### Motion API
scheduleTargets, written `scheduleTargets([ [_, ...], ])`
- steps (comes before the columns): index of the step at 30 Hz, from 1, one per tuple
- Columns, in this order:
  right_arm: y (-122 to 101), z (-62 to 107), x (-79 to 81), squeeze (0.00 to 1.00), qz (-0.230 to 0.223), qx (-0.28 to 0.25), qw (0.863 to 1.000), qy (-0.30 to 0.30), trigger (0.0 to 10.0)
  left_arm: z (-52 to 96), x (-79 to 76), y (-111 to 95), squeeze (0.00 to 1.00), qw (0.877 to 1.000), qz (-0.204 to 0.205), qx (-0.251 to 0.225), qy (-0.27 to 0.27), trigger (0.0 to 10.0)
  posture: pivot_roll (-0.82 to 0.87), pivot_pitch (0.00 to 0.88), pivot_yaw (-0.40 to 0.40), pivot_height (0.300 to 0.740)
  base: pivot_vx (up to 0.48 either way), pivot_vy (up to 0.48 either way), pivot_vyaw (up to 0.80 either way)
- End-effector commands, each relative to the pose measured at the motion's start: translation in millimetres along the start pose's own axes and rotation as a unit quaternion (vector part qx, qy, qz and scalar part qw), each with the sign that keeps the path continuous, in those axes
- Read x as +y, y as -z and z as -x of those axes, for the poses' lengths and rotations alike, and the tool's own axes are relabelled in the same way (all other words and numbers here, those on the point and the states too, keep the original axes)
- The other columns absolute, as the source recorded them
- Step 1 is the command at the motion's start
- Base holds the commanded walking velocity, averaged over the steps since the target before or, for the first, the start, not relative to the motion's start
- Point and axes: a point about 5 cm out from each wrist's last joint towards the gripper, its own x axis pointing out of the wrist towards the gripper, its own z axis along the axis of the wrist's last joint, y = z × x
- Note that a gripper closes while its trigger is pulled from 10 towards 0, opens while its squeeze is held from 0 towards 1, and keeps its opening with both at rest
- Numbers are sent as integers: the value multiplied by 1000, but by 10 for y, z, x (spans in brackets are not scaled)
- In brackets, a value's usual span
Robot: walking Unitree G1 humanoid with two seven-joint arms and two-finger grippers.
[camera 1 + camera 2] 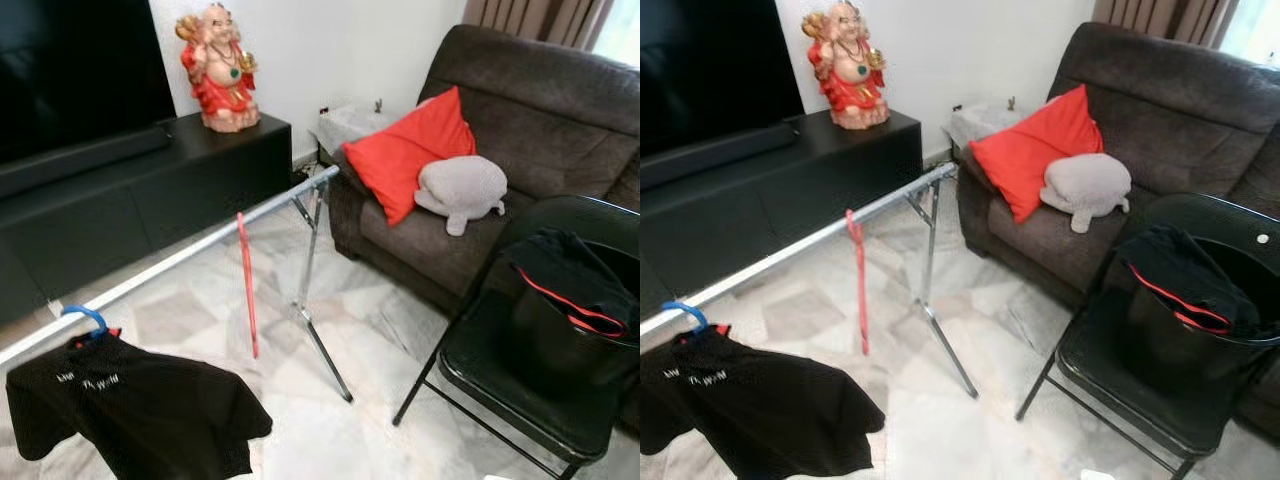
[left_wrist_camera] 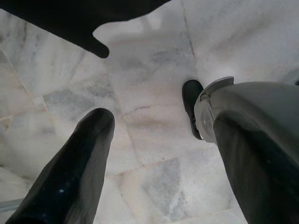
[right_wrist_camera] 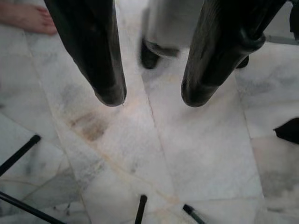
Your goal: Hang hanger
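Black shirt [image 1: 130, 410] on its blue hanger [image 1: 85, 318] hangs at the near end of the clothes rail [image 1: 190, 250]. Both claws, left gripper [image 2: 154, 154] and right gripper [image 3: 152, 95], point at the marble floor [image 3: 196, 158], spread wide, gripping nothing.

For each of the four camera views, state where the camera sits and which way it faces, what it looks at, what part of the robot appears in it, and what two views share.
Left eye view: on the head, facing forward and down at the clothes rail, black shirt on a blue hanger, sofa.
Right eye view: beside it; shares that scene, including the folding chair.
Left wrist view: faces down at marble floor; left gripper open.
Right wrist view: faces down; right gripper open, a person's bare foot.
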Motion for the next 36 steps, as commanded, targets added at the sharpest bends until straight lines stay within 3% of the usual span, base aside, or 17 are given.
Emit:
scheduleTargets([
  [1, 40, 17, -63, 0, -13, 5, 1000, 12, 10000, 0, -34, 31, 0, 1000, 12, 5, -2, 10000, 85, 0, -1, 740, 0, 0, 0],
  [28, 33, 13, -54, 0, -10, 6, 1000, 10, 10000, -1, -30, 25, 0, 1000, 20, 6, -1, 10000, 85, 0, 1, 740, 0, 0, -718],
  [36, 30, 12, -51, 0, -9, 6, 1000, 9, 10000, -3, -23, 11, 0, 1000, -6, 6, -1, 10000, 87, 0, 0, 740, 0, -97, -781],
])
